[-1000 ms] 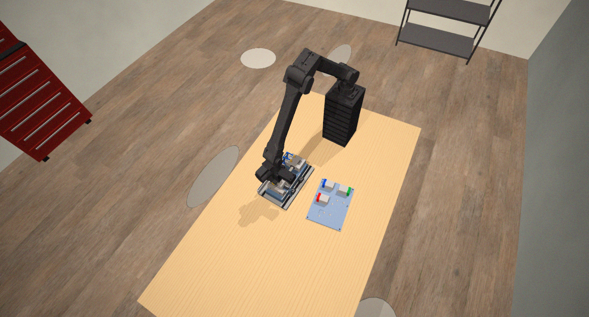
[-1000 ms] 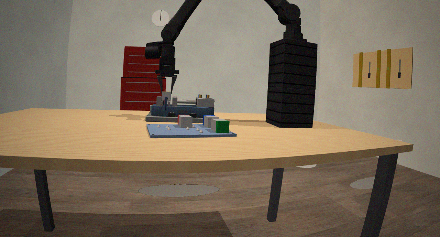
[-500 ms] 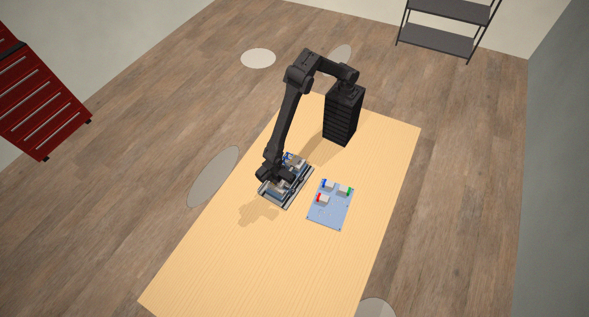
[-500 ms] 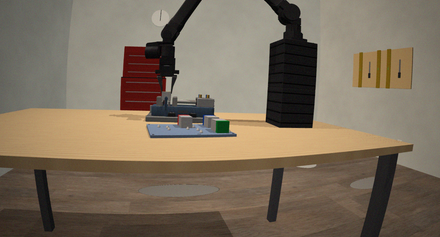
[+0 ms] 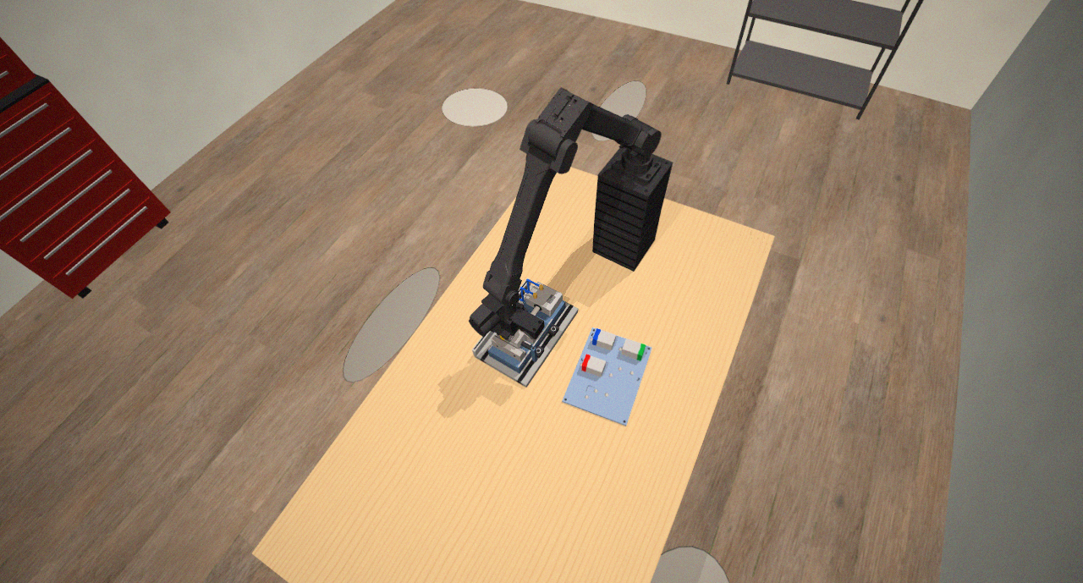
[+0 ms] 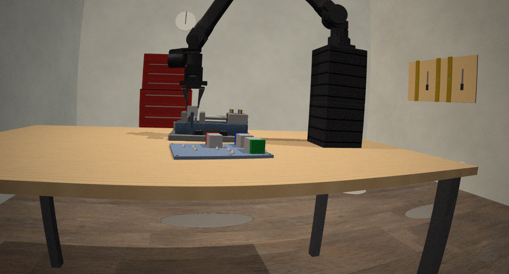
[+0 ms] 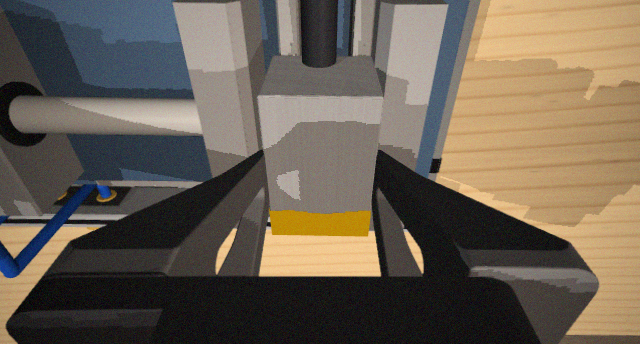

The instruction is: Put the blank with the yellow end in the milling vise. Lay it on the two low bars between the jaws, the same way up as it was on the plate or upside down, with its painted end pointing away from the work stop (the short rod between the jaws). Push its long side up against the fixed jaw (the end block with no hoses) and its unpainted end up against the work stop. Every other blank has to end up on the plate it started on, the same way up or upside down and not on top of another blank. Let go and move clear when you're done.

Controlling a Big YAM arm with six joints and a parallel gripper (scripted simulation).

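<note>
My gripper is shut on the yellow-ended blank, one finger on each long side. The blank is between the fixed jaw and the hosed side's moving jaw, its top above theirs. The work stop meets or nearly meets its unpainted end; the yellow end points away. The low bars show beyond the blank. I cannot tell whether it rests on them or touches the fixed jaw.
The blue plate beside the vise holds separate blanks with red, blue and green ends. Blue hoses run at the vise's moving-jaw side.
</note>
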